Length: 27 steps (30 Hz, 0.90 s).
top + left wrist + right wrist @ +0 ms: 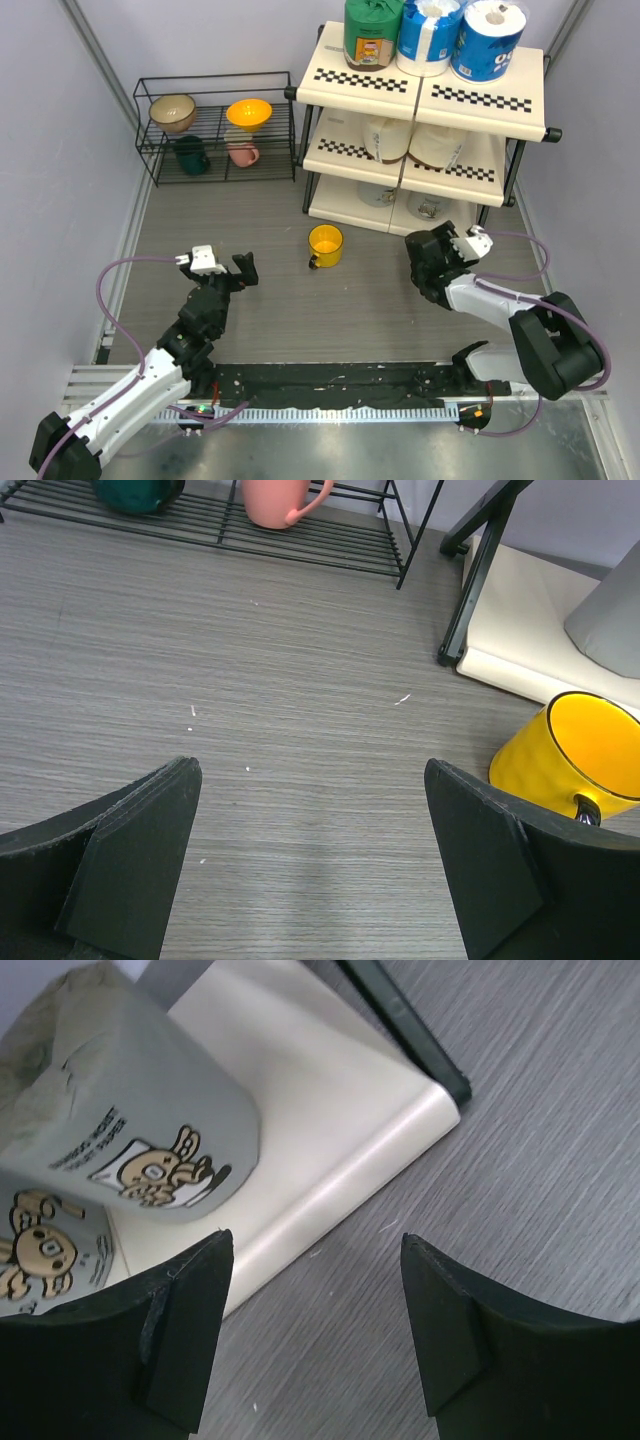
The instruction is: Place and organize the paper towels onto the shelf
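Left hand (310, 775), right hand (315, 1245) (both agape), paper towels (431, 38) on shelf (368, 82).

A lab test cell: plain grey walls (50, 150) enclose a wood-grain tabletop (300, 300).

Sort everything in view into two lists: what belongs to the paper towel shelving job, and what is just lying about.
Job: shelf; green roll; blue-and-white rolls; cream rolls; grey-white rolls.

Lying about: yellow cup; black wire rack; tan bowl; yellow bowl; green mug; pink mug.
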Motion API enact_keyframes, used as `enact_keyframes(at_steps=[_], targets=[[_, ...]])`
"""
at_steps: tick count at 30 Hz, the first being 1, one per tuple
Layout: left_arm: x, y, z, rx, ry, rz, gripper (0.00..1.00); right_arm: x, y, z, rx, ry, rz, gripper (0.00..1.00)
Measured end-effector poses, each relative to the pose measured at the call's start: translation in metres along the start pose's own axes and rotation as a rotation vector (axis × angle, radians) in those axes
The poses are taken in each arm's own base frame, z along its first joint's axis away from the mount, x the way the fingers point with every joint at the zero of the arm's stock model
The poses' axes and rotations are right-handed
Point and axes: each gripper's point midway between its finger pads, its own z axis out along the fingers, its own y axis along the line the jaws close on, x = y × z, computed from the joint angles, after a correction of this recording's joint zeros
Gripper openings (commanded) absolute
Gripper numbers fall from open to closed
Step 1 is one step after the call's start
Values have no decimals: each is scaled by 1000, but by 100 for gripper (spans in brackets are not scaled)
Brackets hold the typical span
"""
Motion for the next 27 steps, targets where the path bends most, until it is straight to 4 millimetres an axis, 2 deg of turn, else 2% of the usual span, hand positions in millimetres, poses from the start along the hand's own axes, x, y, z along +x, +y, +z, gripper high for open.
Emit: enact_keyframes(at_steps=[10, 17, 27], targets=[[0, 0, 0, 0, 0, 0, 100, -7, -6, 15, 3, -97, 156, 74], [0, 0, 0, 0, 0, 0, 100, -15, 3, 38, -26, -106, 223, 75], [0, 0, 0, 0, 0, 0, 100, -20, 9, 58, -115, -85, 318, 75]])
